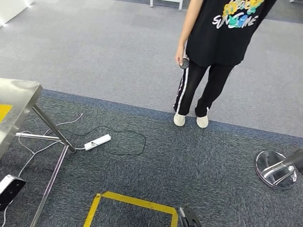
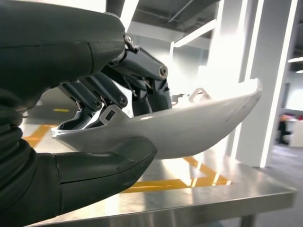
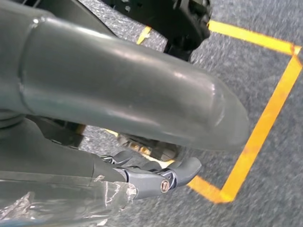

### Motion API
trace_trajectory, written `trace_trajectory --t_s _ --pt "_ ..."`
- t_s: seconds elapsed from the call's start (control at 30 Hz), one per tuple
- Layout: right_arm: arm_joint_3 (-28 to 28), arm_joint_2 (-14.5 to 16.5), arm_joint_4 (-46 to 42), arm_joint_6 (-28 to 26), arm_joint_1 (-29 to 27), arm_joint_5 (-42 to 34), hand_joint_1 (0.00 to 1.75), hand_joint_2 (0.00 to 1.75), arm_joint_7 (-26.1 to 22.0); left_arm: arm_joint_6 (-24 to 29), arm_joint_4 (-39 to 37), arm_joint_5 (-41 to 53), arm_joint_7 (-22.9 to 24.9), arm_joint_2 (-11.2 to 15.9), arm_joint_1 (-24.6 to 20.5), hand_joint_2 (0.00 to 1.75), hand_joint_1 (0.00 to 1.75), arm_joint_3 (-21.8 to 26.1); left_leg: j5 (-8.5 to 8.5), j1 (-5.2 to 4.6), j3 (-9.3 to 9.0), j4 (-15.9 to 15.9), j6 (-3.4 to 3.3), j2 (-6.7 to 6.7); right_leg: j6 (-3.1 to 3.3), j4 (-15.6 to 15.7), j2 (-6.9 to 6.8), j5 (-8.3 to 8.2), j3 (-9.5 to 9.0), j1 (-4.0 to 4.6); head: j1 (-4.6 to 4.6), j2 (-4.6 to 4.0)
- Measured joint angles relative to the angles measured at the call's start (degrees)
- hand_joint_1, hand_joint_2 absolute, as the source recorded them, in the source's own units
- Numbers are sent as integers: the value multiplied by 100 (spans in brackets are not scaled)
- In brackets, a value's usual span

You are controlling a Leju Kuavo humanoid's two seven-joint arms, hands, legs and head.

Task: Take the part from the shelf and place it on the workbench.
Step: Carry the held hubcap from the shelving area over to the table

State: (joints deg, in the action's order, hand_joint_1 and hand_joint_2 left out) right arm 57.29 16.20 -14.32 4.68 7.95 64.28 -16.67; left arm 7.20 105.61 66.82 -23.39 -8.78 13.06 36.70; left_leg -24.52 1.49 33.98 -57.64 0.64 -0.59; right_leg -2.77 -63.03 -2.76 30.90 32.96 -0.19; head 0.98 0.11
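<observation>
The left robot hand (image 2: 107, 118) is gripping the white part (image 2: 185, 125) between thumb and fingers, short of the steel surface (image 2: 221, 198); the right robot hand (image 3: 150, 161) is hanging over the carpet, its grasp impossible to judge.

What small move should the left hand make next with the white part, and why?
Probably carry it on over the steel workbench before lowering it. The left hand grips the white part between thumb and fingers, and the part hangs in front of the bench's edge, not yet over the shiny top with the yellow tape.
</observation>
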Motion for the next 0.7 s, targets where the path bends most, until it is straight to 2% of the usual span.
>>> trace_trajectory --t_s 0.03,0.07,0.1,0.13,0.17,0.2,0.27,0.3,0.33,0.4,0.43,0.47,0.5,0.53,0.57,0.6,0.63,0.67,0.7 --pt "0 1 0 0 -7 0 0 0 4 15 0 15 -1 -1 -9 175 175 0 3 -2 5 0 -21 69 -3 -388 160 187 178 -1 12 0" --pt "0 2 0 0 -19 0 0 0 11 35 0 35 -2 -1 -14 175 175 -1 7 -6 11 0 -36 144 2 -784 231 340 376 3 20 0" --pt "0 2 0 0 -30 0 0 0 17 56 0 57 -3 -2 -15 175 175 0 8 -13 13 0 -43 226 15 -1067 257 408 532 7 25 0" --pt "0 2 0 0 -37 0 0 0 21 73 0 75 -5 -2 -15 175 175 1 9 -20 13 -1 -46 312 36 -1153 270 366 605 11 26 0" --pt "0 2 0 0 -39 0 0 0 23 89 -1 88 -8 -3 -15 175 175 2 10 -25 10 -1 -47 402 67 -1010 292 215 569 15 25 0" --pt "0 2 0 0 -37 0 0 0 24 103 -1 97 -11 -4 -19 175 175 3 13 -26 6 -1 -45 492 102 -680 356 -4 438 16 26 0" --pt "0 2 0 -1 -33 0 0 0 24 129 -4 108 -15 -7 -39 175 175 7 24 -20 15 -5 -23 654 160 85 647 -335 114 4 23 0" --pt "0 2 0 -1 -31 0 0 0 26 137 -6 110 -15 -8 -52 175 175 8 37 -9 33 -5 4 725 166 319 761 -399 1 3 22 0" --pt "0 2 0 -2 -30 0 0 0 28 141 -8 112 -15 -8 -60 175 175 13 56 8 58 0 42 795 164 424 819 -402 -53 6 20 0" --pt "0 7 1 -2 -25 0 0 0 32 144 -10 113 -15 -9 -56 175 175 39 101 41 102 26 129 903 172 464 709 -422 -86 18 20 0" --pt "0 10 2 -3 -21 0 0 0 32 147 -11 113 -15 -8 -48 175 175 58 91 36 124 14 161 817 196 491 642 -446 -91 16 14 0" --pt "0 14 2 -3 -18 -1 0 0 31 150 -14 114 -15 -5 -53 175 175 76 17 21 176 -76 183 654 225 526 565 -472 -101 11 -2 0" --pt "0 17 3 -4 -19 -1 0 0 31 153 -16 114 -15 -4 -68 175 175 86 -125 4 276 -284 196 452 250 559 481 -492 -108 8 -18 0" --pt "0 17 2 -4 -23 -1 0 0 31 155 -21 115 -15 -3 -84 175 175 89 -316 -13 421 -602 206 257 268 571 395 -498 -110 20 -35 0" --pt "0 17 2 -4 -31 -1 0 0 33 155 -28 118 -15 -3 -100 175 175 89 -510 -16 591 -980 218 171 281 574 300 -498 -105 29 -45 0" --pt "0 17 2 -4 -38 -1 0 0 37 155 -37 122 -16 -6 -105 175 175 89 -637 -16 725 -1297 229 143 286 574 206 -495 -99 37 -46 0" --pt "0 17 2 -4 -42 -1 0 0 39 155 -48 126 -18 -7 -103 175 175 90 -667 -16 778 -1461 236 133 290 573 116 -493 -95 43 -47 0" --pt "0 17 2 -3 -42 -1 0 0 41 155 -57 131 -19 -5 -102 175 175 93 -591 -17 722 -1412 240 123 291 573 30 -492 -94 47 -46 0" --pt "0 17 2 -2 -39 0 0 0 41 155 -63 135 -21 -4 -102 175 175 96 -431 -22 546 -1142 235 77 287 572 -52 -489 -99 49 -47 0"
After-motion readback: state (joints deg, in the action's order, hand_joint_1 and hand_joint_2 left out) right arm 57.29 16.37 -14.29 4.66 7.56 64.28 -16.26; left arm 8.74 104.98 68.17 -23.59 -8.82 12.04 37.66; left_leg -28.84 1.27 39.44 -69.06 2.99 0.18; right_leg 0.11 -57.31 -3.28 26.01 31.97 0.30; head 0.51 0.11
